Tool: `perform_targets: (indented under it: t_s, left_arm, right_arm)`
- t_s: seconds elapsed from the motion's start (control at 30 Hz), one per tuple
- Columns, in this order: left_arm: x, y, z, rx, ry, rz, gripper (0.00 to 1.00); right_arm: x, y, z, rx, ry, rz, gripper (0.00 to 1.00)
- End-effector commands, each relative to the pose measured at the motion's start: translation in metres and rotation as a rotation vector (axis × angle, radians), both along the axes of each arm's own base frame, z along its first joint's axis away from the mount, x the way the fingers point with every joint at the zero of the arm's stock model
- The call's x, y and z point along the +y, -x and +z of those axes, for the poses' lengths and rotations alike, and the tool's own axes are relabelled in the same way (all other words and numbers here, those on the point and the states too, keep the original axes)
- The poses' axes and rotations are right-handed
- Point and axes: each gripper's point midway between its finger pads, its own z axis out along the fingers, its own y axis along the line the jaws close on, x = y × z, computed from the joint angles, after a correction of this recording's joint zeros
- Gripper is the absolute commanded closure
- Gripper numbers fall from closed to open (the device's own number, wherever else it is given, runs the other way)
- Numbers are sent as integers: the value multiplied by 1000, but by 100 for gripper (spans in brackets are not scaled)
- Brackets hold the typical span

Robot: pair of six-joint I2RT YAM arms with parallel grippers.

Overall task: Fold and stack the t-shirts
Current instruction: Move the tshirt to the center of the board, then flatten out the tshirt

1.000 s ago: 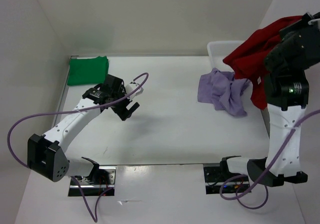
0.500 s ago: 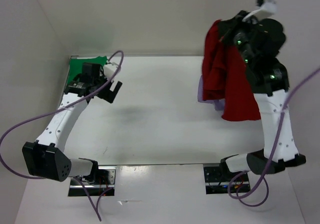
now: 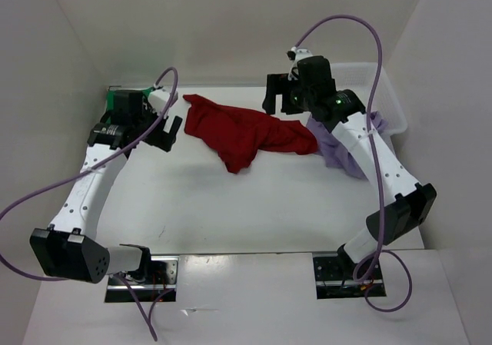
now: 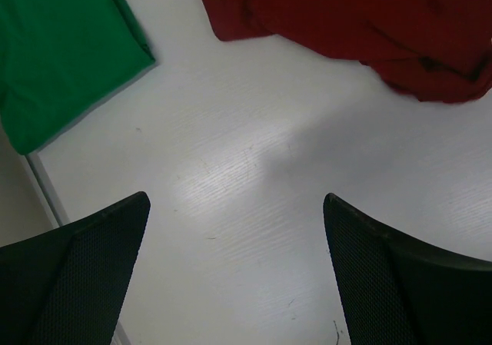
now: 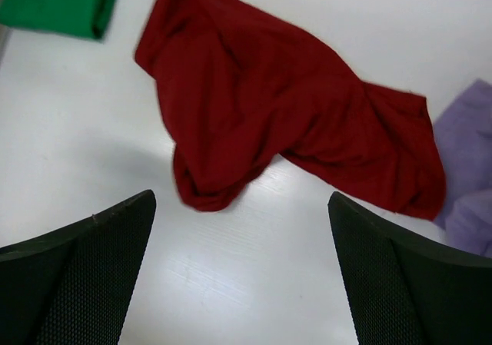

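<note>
Dark red cloth t-shirt (image 3: 250, 134) lies crumpled in a loose heap across the far middle of the white table (image 3: 254, 207), and nothing grips it. Right gripper (image 5: 241, 199) hovers above it, fingers spread wide, holding nothing. Over on the left, the left gripper (image 4: 234, 203) hangs with fingers wide apart too, over bare table between the red shirt and the folded bright green cloth t-shirt (image 4: 61, 53) in the far left corner. Rumpled pale lavender cloth t-shirt (image 5: 469, 176) sits just right of the red one, edges meeting, beside the white plastic lattice basket (image 3: 392, 103).
</note>
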Motion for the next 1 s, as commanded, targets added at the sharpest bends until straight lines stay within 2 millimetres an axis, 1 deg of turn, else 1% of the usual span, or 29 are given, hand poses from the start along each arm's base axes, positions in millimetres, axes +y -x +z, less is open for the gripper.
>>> perform_targets:
  t_s: [0.0, 0.03, 0.07, 0.1, 0.17, 0.2, 0.23, 0.27, 0.3, 0.33, 0.37, 0.4, 0.43, 0.47, 0.5, 0.53, 0.57, 0.6, 0.63, 0.67, 0.7, 0.73, 0.77, 0.8, 0.83, 0.87, 0.93, 0.97]
  left_arm:
    - [-5, 7, -10, 22, 10, -43, 0]
    - [-5, 7, -17, 40, 9, -43, 0]
    - [-8, 8, -25, 63, 7, -52, 0]
    - [-8, 7, -28, 73, 6, -52, 0]
    - [-10, 5, -36, 97, 10, -58, 0]
    - [-10, 6, -40, 107, 9, -58, 0]
    - [-10, 2, -44, 111, 9, -58, 0]
    - [-12, 3, -54, 141, 13, -64, 0]
    - [-16, 3, -61, 153, 11, -75, 0]
    - [-16, 1, -70, 182, 8, -75, 0]
    - [-19, 1, -76, 199, 6, -83, 0]
    - [-19, -1, -88, 234, 3, -83, 0]
    - [-18, -4, -91, 241, -5, -76, 0]
    - [-19, -7, -91, 247, 5, -63, 0]
    - [-20, -10, -91, 249, 13, -54, 0]
    - [-20, -12, -91, 251, 13, -54, 0]
    - [-20, -14, -87, 240, 14, -55, 0]
    - [-20, -14, -83, 230, 15, -55, 0]
    - [-18, -14, -84, 228, 7, -46, 0]
    - [-18, -11, -83, 225, 7, -46, 0]
    - [-15, -9, -80, 214, -8, -46, 0]
    - [-12, -5, -88, 233, -21, -35, 0]
    - [-11, -3, -86, 227, -21, -35, 0]
    - [-10, 0, -85, 221, -27, -29, 0]
    - [-9, 2, -88, 230, -28, -29, 0]
    - [-9, 5, -90, 234, -28, -29, 0]
    - [-7, 5, -87, 224, -34, -22, 0]
    - [-7, 5, -87, 224, -34, -22, 0]
  right_arm:
    - [-10, -5, -3, -39, 9, -47, 3]
    - [-9, -5, -14, -20, 6, -53, 3]
    - [-9, -6, -32, 12, 23, -53, 3]
    - [-9, -4, -64, 78, 44, -61, 3]
    - [0, 2, -99, 162, 50, -65, 3]
    - [-1, 1, -126, 210, 66, -84, 3]
    - [4, 2, -136, 227, 61, -85, 3]
    - [7, 1, -145, 246, 42, -104, 3]
    - [16, -1, -159, 266, 39, -90, 3]
    - [29, 2, -165, 277, 33, -54, 3]
    - [40, -1, -164, 275, 15, -41, 3]
    - [53, -4, -179, 292, 21, -18, 3]
    - [70, 2, -186, 303, 34, 19, 3]
    - [86, -2, -182, 290, 29, 42, 3]
    - [97, -3, -189, 297, 37, 59, 3]
    - [107, -1, -216, 348, 75, 72, 3]
    - [122, -3, -214, 336, 70, 94, 3]
    - [126, -5, -231, 377, 68, 82, 3]
    - [128, -6, -236, 387, 65, 74, 3]
    - [134, -1, -241, 407, 60, 85, 4]
    - [137, 0, -244, 417, 48, 90, 5]
    - [137, 0, -249, 424, 53, 89, 5]
    - [138, 2, -256, 440, 55, 95, 9]
    - [138, 1, -254, 437, 61, 102, 12]
    - [139, 7, -263, 458, 79, 108, 18]
    - [138, 7, -269, 463, 91, 113, 43]
    - [137, 9, -270, 473, 98, 111, 76]
    - [135, 11, -265, 472, 98, 112, 92]
